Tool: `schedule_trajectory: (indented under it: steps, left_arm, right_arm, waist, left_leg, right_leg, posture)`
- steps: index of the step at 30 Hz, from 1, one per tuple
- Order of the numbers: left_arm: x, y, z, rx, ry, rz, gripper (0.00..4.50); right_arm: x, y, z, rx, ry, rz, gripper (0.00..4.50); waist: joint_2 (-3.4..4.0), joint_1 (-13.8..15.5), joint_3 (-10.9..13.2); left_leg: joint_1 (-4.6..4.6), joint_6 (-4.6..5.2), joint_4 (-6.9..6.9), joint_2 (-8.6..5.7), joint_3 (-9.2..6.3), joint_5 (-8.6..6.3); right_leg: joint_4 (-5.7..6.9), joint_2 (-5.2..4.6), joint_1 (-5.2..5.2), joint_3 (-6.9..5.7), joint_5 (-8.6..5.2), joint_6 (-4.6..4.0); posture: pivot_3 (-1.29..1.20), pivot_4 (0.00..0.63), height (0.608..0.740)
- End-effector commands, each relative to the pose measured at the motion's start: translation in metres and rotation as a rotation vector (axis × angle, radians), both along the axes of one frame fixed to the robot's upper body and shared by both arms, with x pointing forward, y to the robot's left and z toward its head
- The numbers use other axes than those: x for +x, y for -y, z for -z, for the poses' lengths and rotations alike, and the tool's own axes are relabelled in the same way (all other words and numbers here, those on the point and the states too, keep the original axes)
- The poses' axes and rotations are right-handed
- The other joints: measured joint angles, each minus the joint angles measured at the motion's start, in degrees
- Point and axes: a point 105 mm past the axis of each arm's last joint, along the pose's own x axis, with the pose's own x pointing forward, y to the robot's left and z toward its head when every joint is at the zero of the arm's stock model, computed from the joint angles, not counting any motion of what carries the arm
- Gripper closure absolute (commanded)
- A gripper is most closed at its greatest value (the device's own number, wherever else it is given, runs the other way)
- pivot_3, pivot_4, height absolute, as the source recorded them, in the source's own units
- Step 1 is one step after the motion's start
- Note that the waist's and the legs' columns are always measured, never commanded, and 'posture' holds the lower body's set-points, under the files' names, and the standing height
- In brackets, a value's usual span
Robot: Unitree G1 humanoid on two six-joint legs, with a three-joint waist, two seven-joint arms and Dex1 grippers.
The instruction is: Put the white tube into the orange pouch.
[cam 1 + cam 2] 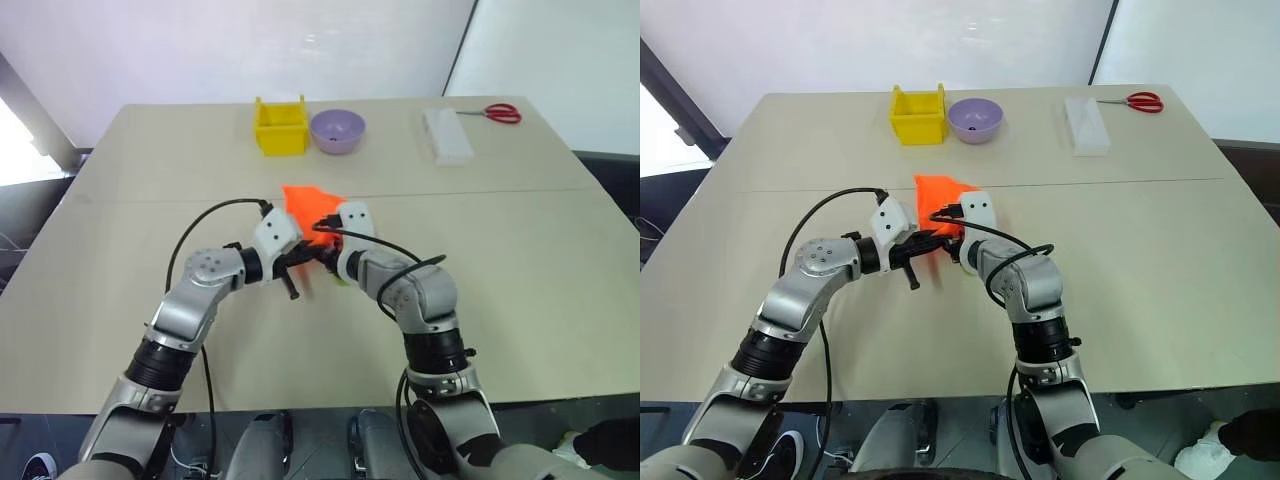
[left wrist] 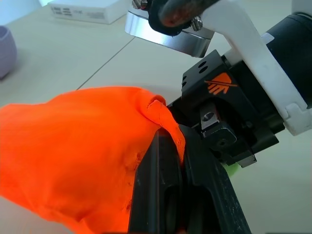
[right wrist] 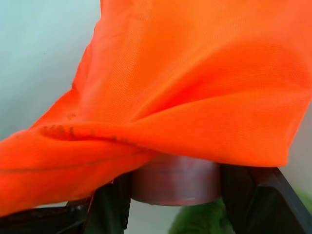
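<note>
Orange fabric bunches at the centre of the worktop (image 1: 120, 300), where both arms meet: the pouch (image 1: 305, 205) is pinched at its edge by the left gripper (image 2: 168, 161), fingers pressed together on the cloth. The right gripper (image 3: 173, 187) holds the tube (image 3: 173, 185) between half-spread fingers, its round end at the pouch mouth, fabric draped over it. Insertion looks begun, not finished; pushing in and releasing remain. Beyond stand a yellow bin (image 1: 279, 126), a bowl (image 1: 337, 130), a white box (image 1: 447, 136) and scissors (image 1: 497, 112).
</note>
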Motion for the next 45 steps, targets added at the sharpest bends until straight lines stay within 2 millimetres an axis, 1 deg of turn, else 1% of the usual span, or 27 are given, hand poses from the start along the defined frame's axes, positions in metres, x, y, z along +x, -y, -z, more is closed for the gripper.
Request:
schedule_trajectory:
  steps: [1,3,4,6,7,9,11,12,15,16,20,25,27,29,31,33,35,37,40,43,45]
  left_arm:
    - [-0.008,0.009,-0.005,-0.004,0.038,0.058,4.5]
    - [-0.007,0.006,-0.004,-0.002,0.036,0.047,4.5]
    - [-0.007,0.005,-0.003,0.0,0.035,0.044,4.5]
    - [-0.007,0.004,0.0,0.005,0.034,0.039,4.5]
    - [-0.007,0.003,0.001,0.007,0.034,0.036,4.5]
    - [-0.007,0.001,0.002,0.003,0.03,0.028,4.5]
    - [-0.004,-0.003,0.005,0.008,0.023,0.012,4.5]
    - [-0.004,-0.005,0.008,0.019,0.025,0.009,4.5]
    - [-0.003,-0.008,0.01,0.019,0.025,-0.001,4.5]
    - [-0.002,-0.009,0.011,0.013,0.018,-0.005,4.5]
    - [-0.003,-0.01,0.018,0.029,0.021,-0.003,4.5]
    - [-0.003,-0.009,0.015,0.004,0.024,-0.005,4.5]
    - [-0.004,-0.015,0.018,0.04,0.039,-0.009,4.5]
    - [-0.003,-0.022,0.021,0.046,0.031,-0.029,4.5]
    - [-0.003,-0.027,0.023,0.064,0.044,-0.032,4.5]
    - [-0.003,-0.03,0.024,0.058,0.038,-0.045,4.5]
    - [-0.001,-0.034,0.023,0.051,0.041,-0.057,4.5]
    - [0.003,-0.038,0.022,0.054,0.044,-0.079,4.5]
    - [0.006,-0.041,0.024,0.057,0.044,-0.089,4.5]
    - [0.005,-0.041,0.025,0.059,0.045,-0.082,4.5]
    - [0.005,-0.041,0.026,0.059,0.044,-0.082,4.5]
  right_arm:
    - [0.001,-0.013,-0.014,0.024,0.061,-0.063,2.68]
    - [-0.002,-0.01,-0.009,0.008,0.05,-0.064,1.64]
    - [-0.005,-0.013,-0.008,0.04,0.027,-0.087,1.3]
    - [-0.008,-0.017,-0.009,0.042,0.029,-0.11,0.35]
    - [-0.008,-0.016,-0.01,0.027,0.041,-0.107,0.05]
    - [-0.011,-0.018,-0.015,0.07,0.036,-0.117,0.05]
    - [-0.013,-0.015,-0.018,0.017,0.057,-0.134,0.05]
    - [-0.015,-0.013,-0.019,0.028,0.047,-0.136,0.05]
    - [-0.029,-0.011,-0.03,0.072,0.035,-0.205,0.05]
    - [-0.035,-0.012,-0.032,0.057,0.04,-0.242,0.05]
    - [-0.04,-0.012,-0.034,0.055,0.033,-0.264,0.05]
    - [-0.048,-0.008,-0.032,-0.004,0.067,-0.332,0.05]
    - [-0.058,0.004,-0.031,-0.026,0.086,-0.394,0.05]
    - [-0.065,0.018,-0.032,-0.09,0.128,-0.449,0.05]
    - [-0.075,0.027,-0.032,-0.129,0.156,-0.518,0.05]
    - [-0.08,0.038,-0.031,-0.174,0.178,-0.56,0.05]
    - [-0.085,0.047,-0.033,-0.174,0.188,-0.592,0.05]
    - [-0.084,0.054,-0.035,-0.178,0.198,-0.587,0.05]
    - [-0.067,0.07,-0.033,-0.271,0.257,-0.501,0.05]
    - [-0.048,0.079,-0.028,-0.232,0.231,-0.359,0.05]
    - [-0.04,0.081,-0.024,-0.187,0.206,-0.3,0.05]
  waist:
    - [0.0,0.05,0.0]
    - [0.0,0.08,0.0]
    - [0.0,0.14,0.0]
    - [0.0,0.18,0.0]
    - [0.0,0.21,0.0]
    - [-0.01,0.23,0.0]
    - [-0.01,0.22,0.0]
    - [-0.01,0.21,0.0]
    - [-0.01,0.29,0.0]
    - [-0.01,0.31,0.0]
    - [-0.01,0.15,0.0]
    - [-0.01,0.27,0.0]
    - [-0.01,0.35,0.0]
    - [-0.01,0.47,0.0]
    - [-0.03,0.45,0.01]
    - [-0.04,0.43,0.01]
    - [-0.05,0.35,0.02]
    - [-0.05,0.36,0.02]
    - [-0.05,0.44,0.02]
    - [-0.08,0.48,0.01]
    - [-0.08,0.49,0.01]
  left_leg:
    - [0.01,-0.01,0.02,0.04,0.02,0.0]
    - [0.03,-0.01,0.03,0.08,0.04,0.01]
    - [0.03,-0.02,0.03,0.09,0.04,0.01]
    - [0.03,-0.02,0.02,0.11,0.05,0.01]
    - [0.05,-0.02,0.02,0.12,0.05,0.01]
    - [0.06,-0.02,0.03,0.12,0.06,0.01]
    - [0.05,-0.02,0.04,0.12,0.08,0.01]
    - [0.05,-0.02,0.04,0.12,0.11,0.01]
    - [0.03,-0.02,-0.01,0.12,0.12,0.01]
    - [0.01,-0.02,-0.02,0.12,0.12,0.01]
    - [-0.08,-0.02,0.0,0.12,0.15,0.01]
    - [-0.08,-0.02,0.01,0.16,0.16,0.01]
    - [-0.1,-0.02,0.01,0.15,0.18,0.01]
    - [-0.14,-0.02,0.0,0.15,0.19,0.01]
    - [-0.19,-0.02,0.0,0.14,0.2,0.01]
    - [-0.2,-0.02,0.0,0.15,0.19,0.01]
    - [-0.2,-0.02,-0.01,0.2,0.19,0.01]
    - [-0.19,-0.02,-0.01,0.24,0.19,0.01]
    - [-0.18,-0.02,0.04,0.26,0.19,0.01]
    - [-0.17,-0.02,0.08,0.25,0.2,0.01]
    - [-0.18,-0.02,0.07,0.25,0.2,0.01]
  right_leg:
    - [0.02,0.02,0.0,0.01,0.02,-0.03]
    - [0.05,0.04,-0.01,0.02,0.03,-0.05]
    - [0.07,0.05,-0.03,0.04,0.03,-0.06]
    - [0.08,0.05,-0.04,0.04,0.03,-0.06]
    - [0.08,0.05,-0.02,0.04,0.03,-0.06]
    - [0.08,0.05,-0.01,0.05,0.03,-0.07]
    - [0.08,0.04,-0.01,0.06,0.04,-0.07]
    - [0.08,0.04,-0.02,0.09,0.04,-0.07]
    - [0.08,0.05,-0.09,0.11,0.03,-0.07]
    - [0.08,0.05,-0.1,0.11,0.03,-0.08]
    - [0.08,0.04,-0.19,0.13,0.03,-0.07]
    - [0.09,0.06,-0.21,0.14,0.04,-0.08]
    - [0.08,0.05,-0.21,0.14,0.04,-0.08]
    - [-0.02,0.04,-0.2,0.14,0.04,-0.08]
    - [-0.12,0.03,-0.2,0.13,0.04,-0.07]
    - [-0.15,0.04,-0.2,0.13,0.04,-0.07]
    - [-0.16,0.08,-0.2,0.13,0.04,-0.07]
    - [-0.16,0.11,-0.2,0.13,0.04,-0.07]
    - [-0.16,0.13,-0.19,0.13,0.04,-0.07]
    - [-0.2,0.12,-0.13,0.13,0.05,-0.07]
    - [-0.21,0.1,-0.13,0.13,0.06,-0.07]
  posture:
    - [0.0,0.15,0.74]
    - [0.0,0.15,0.74]
    - [0.0,0.15,0.74]
    - [0.0,0.15,0.74]
    - [0.0,0.15,0.74]
    - [0.0,0.15,0.74]
    - [0.0,0.15,0.74]
    - [0.0,0.15,0.74]
    - [0.0,0.15,0.74]
    - [0.0,0.15,0.74]
    - [0.0,0.15,0.74]
    - [0.0,0.15,0.74]
    - [0.0,0.15,0.74]
    - [0.0,0.15,0.74]
    - [0.0,0.15,0.74]
    - [0.0,0.15,0.74]
    - [0.0,0.15,0.74]
    - [0.0,0.15,0.74]
    - [0.0,0.15,0.74]
    - [0.0,0.15,0.74]
    - [0.0,0.15,0.74]
